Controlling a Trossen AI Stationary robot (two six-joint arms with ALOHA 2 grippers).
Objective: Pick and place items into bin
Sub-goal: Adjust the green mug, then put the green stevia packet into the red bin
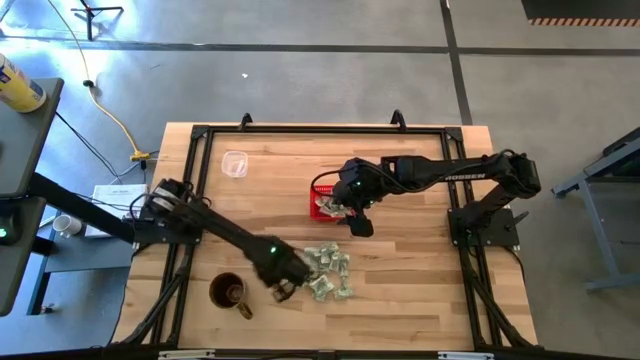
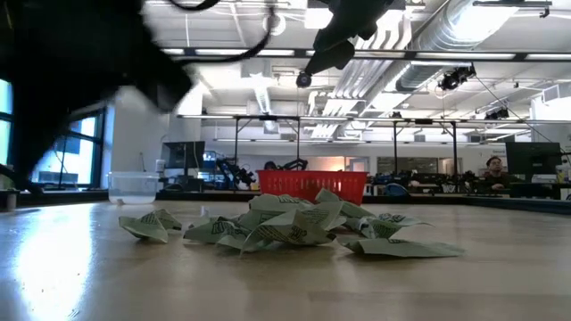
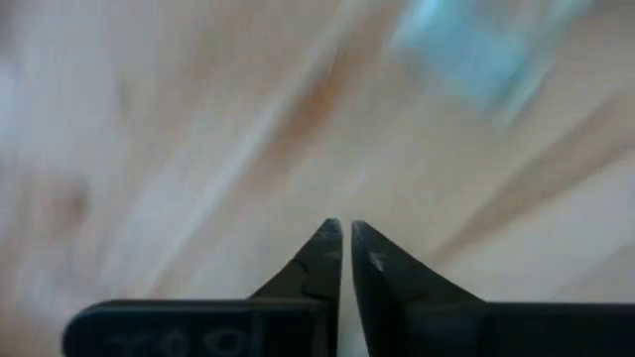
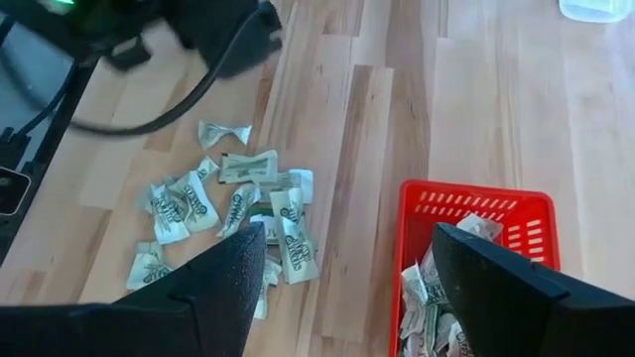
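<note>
With the red basket [image 4: 474, 260] already part-filled and the loose packets [image 4: 230, 213] heaped near its front, the right gripper [image 4: 342, 283] hovers wide and empty by the basket, while the left gripper [image 3: 345, 234], pinched nearly closed, should spread before descending on the heap's edge.

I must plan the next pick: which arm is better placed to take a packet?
Probably left: the left gripper is beside the packets, fingers nearly shut. The right gripper, open and empty, is by the basket.
</note>
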